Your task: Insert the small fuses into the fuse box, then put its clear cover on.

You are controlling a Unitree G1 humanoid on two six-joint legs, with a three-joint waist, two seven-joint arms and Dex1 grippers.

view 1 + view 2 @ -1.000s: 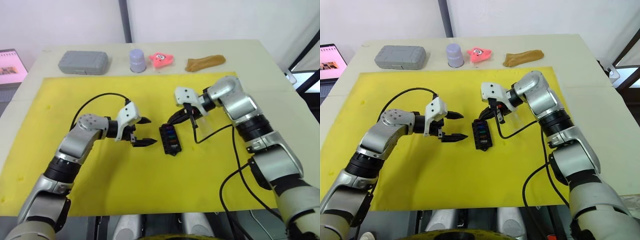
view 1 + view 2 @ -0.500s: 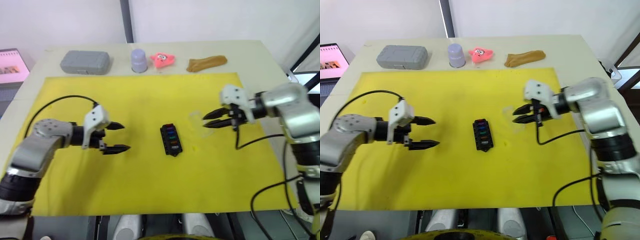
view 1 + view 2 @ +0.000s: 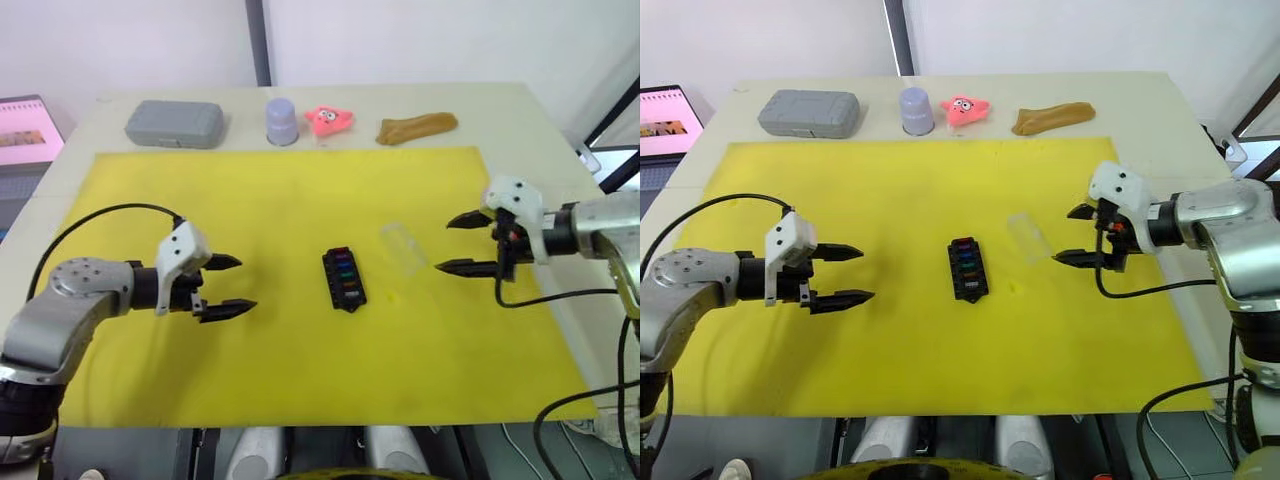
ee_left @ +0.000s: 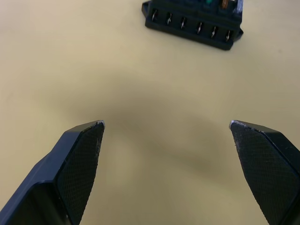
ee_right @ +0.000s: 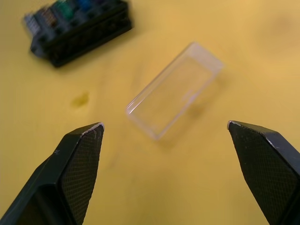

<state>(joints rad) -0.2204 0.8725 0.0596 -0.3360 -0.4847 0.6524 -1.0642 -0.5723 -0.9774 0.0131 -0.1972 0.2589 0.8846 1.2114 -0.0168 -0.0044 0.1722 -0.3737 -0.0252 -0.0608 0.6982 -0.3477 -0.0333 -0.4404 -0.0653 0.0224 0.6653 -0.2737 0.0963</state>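
The black fuse box (image 3: 342, 280) lies in the middle of the yellow mat (image 3: 300, 200), with a row of coloured small fuses (image 3: 964, 266) seated in its slots. To its right the clear cover (image 5: 173, 90) rests on the mat by itself, apart from the box. My right gripper (image 3: 1077, 235) hovers open just right of the cover, fingers pointing toward it with nothing between them. My left gripper (image 3: 226, 286) stands open over the mat, well left of the fuse box (image 4: 194, 22), holding nothing.
Along the table's far edge sit a grey rounded case (image 3: 175, 123), a lavender cup (image 3: 282, 120), a pink toy (image 3: 324, 119) and a brown lump (image 3: 417, 126). A screen (image 3: 665, 110) stands off the table's left side. Black cables trail from both wrists.
My right gripper drew back from the fuse box to the right and went from shut to open. My left arm pulled away to the left. The clear cover lies alone on the mat.
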